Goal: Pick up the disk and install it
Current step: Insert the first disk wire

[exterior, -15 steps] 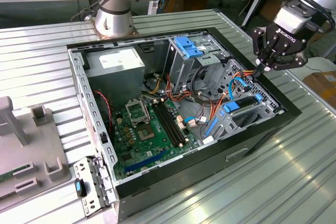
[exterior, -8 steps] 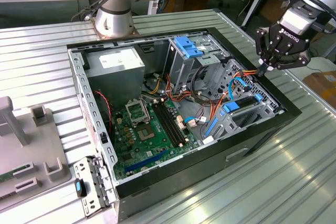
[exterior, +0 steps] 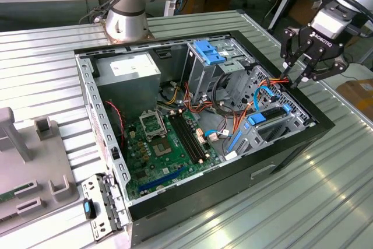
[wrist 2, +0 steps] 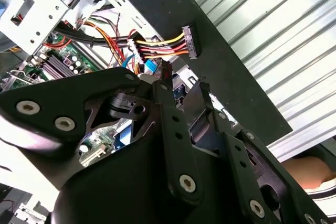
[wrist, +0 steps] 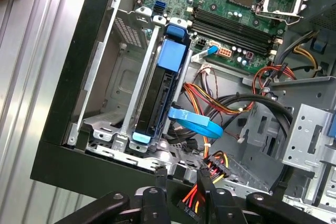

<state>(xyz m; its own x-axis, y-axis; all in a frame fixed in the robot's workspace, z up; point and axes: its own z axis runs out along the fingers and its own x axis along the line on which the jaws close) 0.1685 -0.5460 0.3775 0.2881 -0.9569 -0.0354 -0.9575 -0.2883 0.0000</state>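
The dark grey hard-drive disk [wrist: 157, 95] in its blue plastic bracket stands on edge in the metal cage [wrist: 123, 82] — centre-left of the first wrist view. At the exterior view's upper right the black claw [exterior: 294, 79] hovers narrowly parted and empty — a black wired connector [wrist 2: 190, 40] just past its tips.

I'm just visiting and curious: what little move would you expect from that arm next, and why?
Probably a short shift near the wired connector, not toward the disk, which stands on edge inside the case. The tool is open and empty, and it hangs over the wired connector at the case's edge rather than over the disk, so it seems to be lining up with the connector.
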